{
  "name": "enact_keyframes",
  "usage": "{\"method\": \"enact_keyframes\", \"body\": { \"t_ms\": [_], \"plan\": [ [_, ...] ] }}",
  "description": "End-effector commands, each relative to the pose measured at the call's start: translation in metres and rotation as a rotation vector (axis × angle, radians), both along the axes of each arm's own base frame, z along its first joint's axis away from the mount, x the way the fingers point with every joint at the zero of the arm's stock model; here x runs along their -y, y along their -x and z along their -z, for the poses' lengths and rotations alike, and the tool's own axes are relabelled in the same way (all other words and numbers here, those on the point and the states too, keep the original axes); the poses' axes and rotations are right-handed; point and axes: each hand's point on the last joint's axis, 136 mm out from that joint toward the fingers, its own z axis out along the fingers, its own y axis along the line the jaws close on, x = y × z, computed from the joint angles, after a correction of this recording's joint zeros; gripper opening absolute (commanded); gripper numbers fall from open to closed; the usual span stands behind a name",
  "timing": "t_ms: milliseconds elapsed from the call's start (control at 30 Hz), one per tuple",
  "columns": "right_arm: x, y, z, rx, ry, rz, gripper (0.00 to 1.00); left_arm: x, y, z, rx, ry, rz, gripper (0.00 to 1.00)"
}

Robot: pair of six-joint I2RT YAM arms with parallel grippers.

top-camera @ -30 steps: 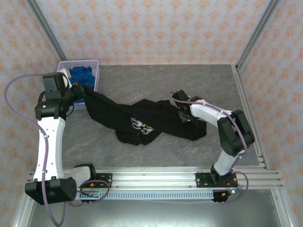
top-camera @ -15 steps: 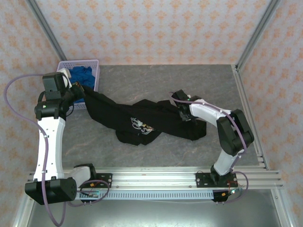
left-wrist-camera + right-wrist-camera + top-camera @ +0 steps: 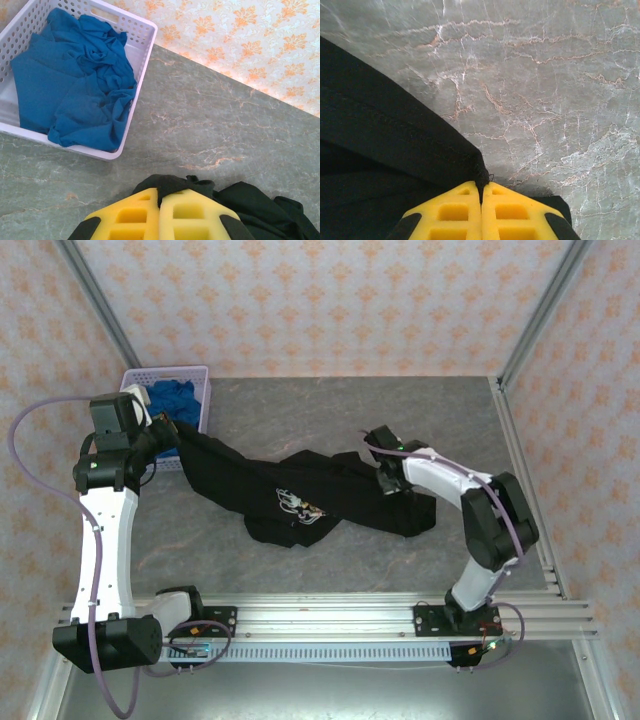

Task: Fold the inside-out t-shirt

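shirt: large black soft-fabric t-shirt (image 3: 300, 495) strung out across grey marbled tabletop (image 3: 420, 420), white-and-red print facing up | left end effector (image 3: 159, 194): pads pressed together, pinching shirt edge (near white perforated basket (image 3: 145, 45) holding blue cloth (image 3: 75, 85)) | right end effector (image 3: 481, 187): clamped on a shirt corner

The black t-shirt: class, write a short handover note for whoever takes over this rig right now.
Left gripper: shut on the t-shirt at one edge, beside the basket of blue cloth.
Right gripper: shut on the t-shirt's opposite edge, low over the table.
T-shirt: bunched and twisted between them, graphic facing up.
Done: both ends gripped.
Left: spread it flat, then fold; no fold made yet.
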Motion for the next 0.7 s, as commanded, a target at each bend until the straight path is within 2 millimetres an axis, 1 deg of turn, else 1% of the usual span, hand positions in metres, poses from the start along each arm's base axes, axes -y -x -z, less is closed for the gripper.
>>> {"method": "enact_keyframes", "body": {
  "t_ms": [0, 100, 167, 233, 300, 400, 433, 500, 567, 600, 667],
  "plan": [
    [-0.013, -0.007, -0.044, 0.086, -0.238, 0.038, 0.06, -0.003, -0.004, -0.007, 0.032, 0.0, 0.0, 0.0],
    [-0.019, -0.002, -0.064, 0.096, -0.483, 0.085, 0.06, -0.002, -0.004, -0.007, 0.031, 0.004, 0.002, 0.0],
    [-0.024, 0.005, -0.074, 0.092, -0.641, 0.108, 0.06, -0.002, -0.004, -0.008, 0.034, 0.003, 0.003, 0.0],
    [-0.03, 0.016, -0.077, 0.063, -0.771, 0.124, 0.06, -0.002, -0.003, -0.008, 0.034, 0.0, 0.003, 0.0],
    [-0.041, 0.029, -0.077, 0.022, -0.91, 0.133, 0.06, -0.003, -0.003, -0.008, 0.034, -0.001, 0.001, 0.0],
    [-0.061, 0.048, -0.066, -0.058, -1.102, 0.162, 0.06, -0.002, -0.004, -0.007, 0.036, 0.005, 0.004, 0.0],
    [-0.069, 0.052, -0.06, -0.087, -1.174, 0.174, 0.07, -0.001, -0.005, -0.006, 0.036, 0.012, 0.009, 0.0],
    [-0.074, 0.058, -0.044, -0.132, -1.239, 0.211, 0.09, 0.001, -0.006, -0.006, 0.038, 0.022, 0.017, 0.0],
    [-0.072, 0.062, -0.024, -0.162, -1.21, 0.24, 0.09, 0.002, -0.006, -0.006, 0.038, 0.027, 0.02, 0.0],
    [-0.068, 0.062, -0.017, -0.165, -1.174, 0.247, 0.1, 0.002, -0.006, -0.006, 0.039, 0.027, 0.021, 0.0],
    [-0.049, 0.059, -0.005, -0.134, -1.018, 0.273, 0.12, 0.003, -0.005, -0.008, 0.045, 0.027, 0.023, 0.0]
  ]
}}
